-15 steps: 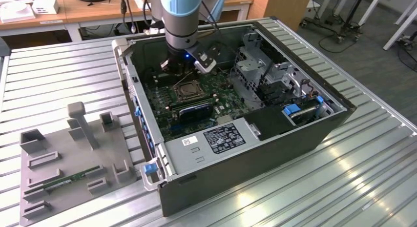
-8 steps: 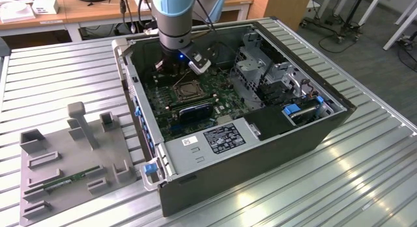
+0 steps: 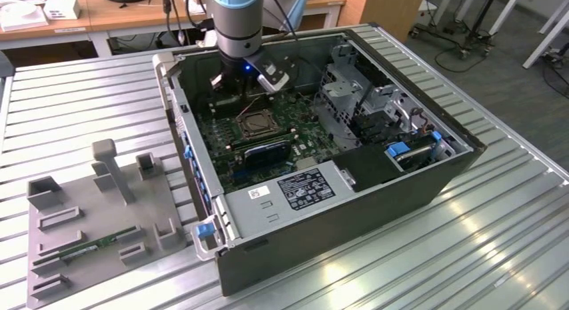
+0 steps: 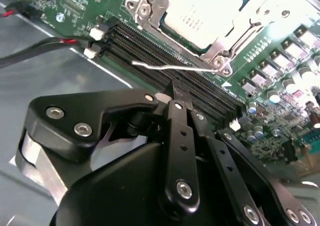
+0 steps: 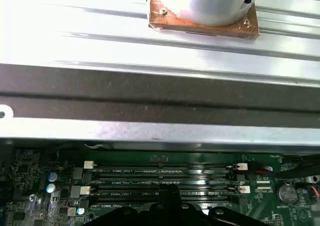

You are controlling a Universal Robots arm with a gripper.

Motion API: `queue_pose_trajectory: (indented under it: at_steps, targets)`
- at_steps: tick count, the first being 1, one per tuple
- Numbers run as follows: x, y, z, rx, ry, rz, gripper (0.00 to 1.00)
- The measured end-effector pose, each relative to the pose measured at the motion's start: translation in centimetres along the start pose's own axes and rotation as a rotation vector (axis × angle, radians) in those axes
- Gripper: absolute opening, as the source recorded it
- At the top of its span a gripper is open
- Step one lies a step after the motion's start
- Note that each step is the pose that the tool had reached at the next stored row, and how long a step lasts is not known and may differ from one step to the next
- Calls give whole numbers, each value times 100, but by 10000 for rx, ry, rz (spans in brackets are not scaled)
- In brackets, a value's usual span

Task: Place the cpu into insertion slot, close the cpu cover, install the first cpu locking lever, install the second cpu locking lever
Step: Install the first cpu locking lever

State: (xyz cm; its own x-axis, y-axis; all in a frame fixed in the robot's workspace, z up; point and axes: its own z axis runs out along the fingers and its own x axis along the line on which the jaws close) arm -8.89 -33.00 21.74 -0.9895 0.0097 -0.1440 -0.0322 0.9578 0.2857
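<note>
An open dark computer case [image 3: 356, 190] lies on its side on the ribbed metal desk [image 3: 80, 103], filling the middle of the exterior view. Inside it sits the green motherboard [image 3: 266, 133], with the small square black insertion slot with its thin silvery rim [image 3: 253, 125] just left of the frame's centre. The robot arm [image 3: 236, 20] comes down from the top of the frame into the case, ending above the board just behind the slot.

In the second wrist view, the small flat square cpu with a dull silvery metal top [image 4: 212, 13] sits in the slot at the upper centre, and the thin silvery cpu cover frame [image 4: 220, 43] lies flat around it. A thin bent silvery locking lever [image 4: 170, 66] stretches out beside the socket, crossing over the long black memory slots [image 4: 145, 46]. The black end effector [image 4: 176, 93] fills the lower half of that frame, its 2 fingertips [image 4: 176, 101] drawn together with nothing between them, just beside the lever.

At the lower left of the exterior view, a grey parts holder [image 3: 98, 217] on the desk carries a long green memory stick [image 3: 93, 247].
</note>
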Motion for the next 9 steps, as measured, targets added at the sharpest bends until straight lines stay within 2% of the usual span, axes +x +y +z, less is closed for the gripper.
queue_pose_trajectory:
  at_steps: [3,9]
  targets:
    - [-7,13,-42,0,0,1,11]
    - [-28,-2,-44,13,-4,13,11]
